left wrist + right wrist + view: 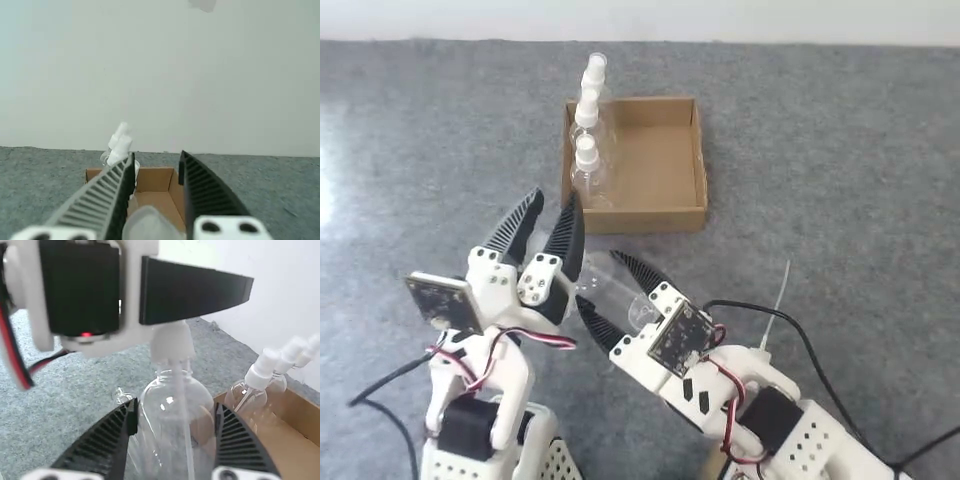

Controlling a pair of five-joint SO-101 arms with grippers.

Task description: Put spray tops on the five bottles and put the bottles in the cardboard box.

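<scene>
The clear, round-shouldered bottle [175,415] is held tilted in the air just in front of the cardboard box [698,160], between the two arms. Through its glossy wall we see a thin dip tube running down inside. On its neck sits a white plastic spray top [171,342]. The right gripper [175,407] is clamped on the bottle's body, one ribbed black finger pressed against each side. The left gripper [156,156] is at the bottle's top end. Its tapered black fingers point toward the box, and the spray top is caught between them near their base. Their tips stay slightly apart.

A thin white tube [775,310] lies on the surface beside the right arm, next to a black cable [800,340].

The box is shallow, square and open-topped, of plain brown card. Three capped bottles [590,165] stand in a row along one wall, all clear with white spray heads. The rest of its floor is bare card. The box rests on a grey, mottled, felt-like table cover [840,150].
</scene>
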